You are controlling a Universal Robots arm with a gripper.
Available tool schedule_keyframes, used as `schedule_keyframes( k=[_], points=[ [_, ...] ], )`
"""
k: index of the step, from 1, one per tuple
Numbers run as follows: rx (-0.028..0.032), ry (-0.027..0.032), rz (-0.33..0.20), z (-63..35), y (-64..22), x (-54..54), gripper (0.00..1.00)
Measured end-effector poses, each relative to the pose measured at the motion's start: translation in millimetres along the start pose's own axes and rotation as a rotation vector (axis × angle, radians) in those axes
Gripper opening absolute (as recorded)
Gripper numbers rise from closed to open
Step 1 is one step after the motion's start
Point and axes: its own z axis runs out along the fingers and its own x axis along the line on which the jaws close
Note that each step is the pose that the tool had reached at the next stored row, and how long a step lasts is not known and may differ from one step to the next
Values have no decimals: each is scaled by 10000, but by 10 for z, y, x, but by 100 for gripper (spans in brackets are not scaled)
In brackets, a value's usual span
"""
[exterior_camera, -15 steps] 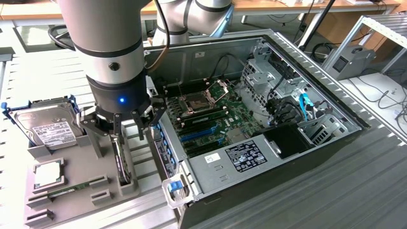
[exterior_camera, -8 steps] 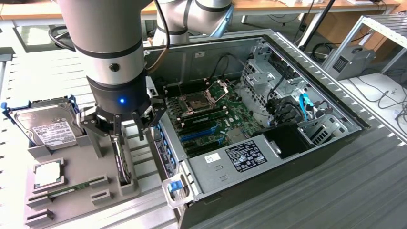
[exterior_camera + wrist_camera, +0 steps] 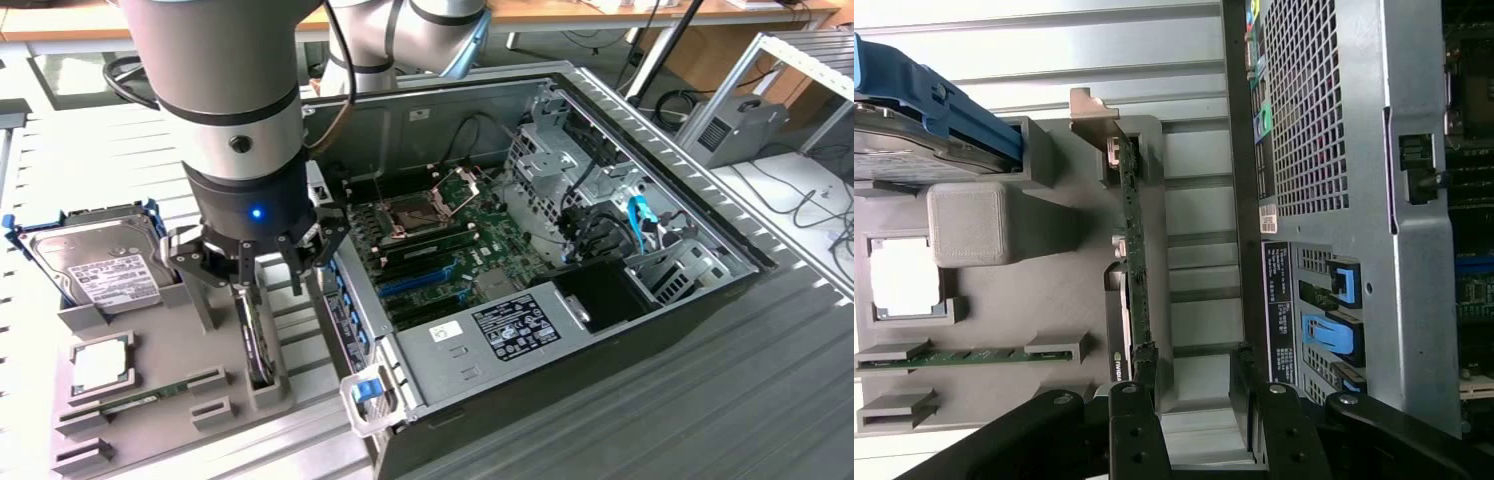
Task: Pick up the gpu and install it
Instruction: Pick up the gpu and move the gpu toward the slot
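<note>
The gpu (image 3: pixel 258 345) stands on edge in a slot of the grey holder tray (image 3: pixel 174 440), beside the open computer case (image 3: pixel 694 300). In the wrist view the gpu (image 3: pixel 1135 250) shows as a thin green edge with its metal bracket at the far end. My gripper (image 3: pixel 250 283) hangs open just above the card's near end, and nothing is between its fingers. In the wrist view the gripper (image 3: pixel 1199 430) has its black fingers (image 3: pixel 1130 425) spread, with one finger close over the card's end. The motherboard's blue slots (image 3: pixel 420 282) lie inside the case.
The tray also holds a silver hard drive (image 3: pixel 94 262) in a blue frame, a processor (image 3: pixel 99 367) and a narrow memory strip (image 3: pixel 144 398). The case's perforated rear wall (image 3: pixel 1309 110) runs close alongside the tray. A power supply (image 3: pixel 514 325) fills the case's near corner.
</note>
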Motion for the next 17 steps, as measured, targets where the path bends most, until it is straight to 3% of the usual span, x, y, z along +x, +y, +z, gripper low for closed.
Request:
schedule_keyframes(
  k=[17],
  points=[
    [0, 0, 1, 112, 5, 179, 42]
  ],
)
